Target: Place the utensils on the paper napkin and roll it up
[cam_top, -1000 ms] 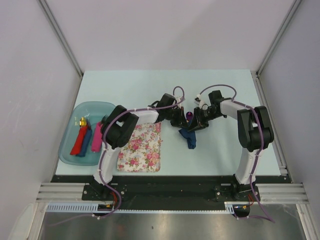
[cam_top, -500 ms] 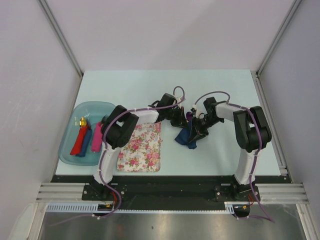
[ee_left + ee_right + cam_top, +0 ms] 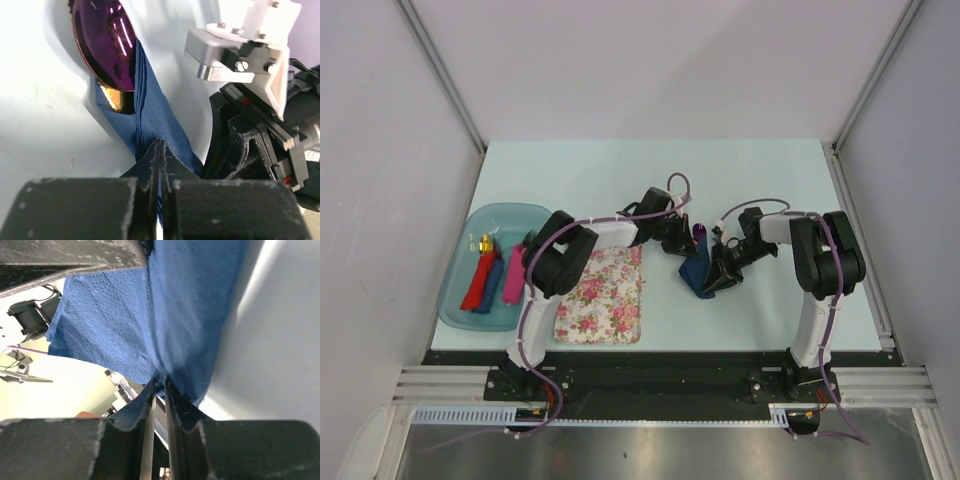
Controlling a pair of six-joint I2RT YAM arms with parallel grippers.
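On the table [image 3: 580, 170], just right of the floral mat [image 3: 602, 295], the navy paper napkin [image 3: 698, 272] was wrapped around the purple spoon [image 3: 105, 45] and the gold utensil [image 3: 116, 100]. Their heads poked out of one end. The left gripper [image 3: 160, 150] was clamped on the napkin's upper left part, near the spoon head. The right gripper [image 3: 160, 385] pinched another edge of the napkin.

Bright even light; glare on spoon [image 3: 107, 42], wrist foregrounds blurred
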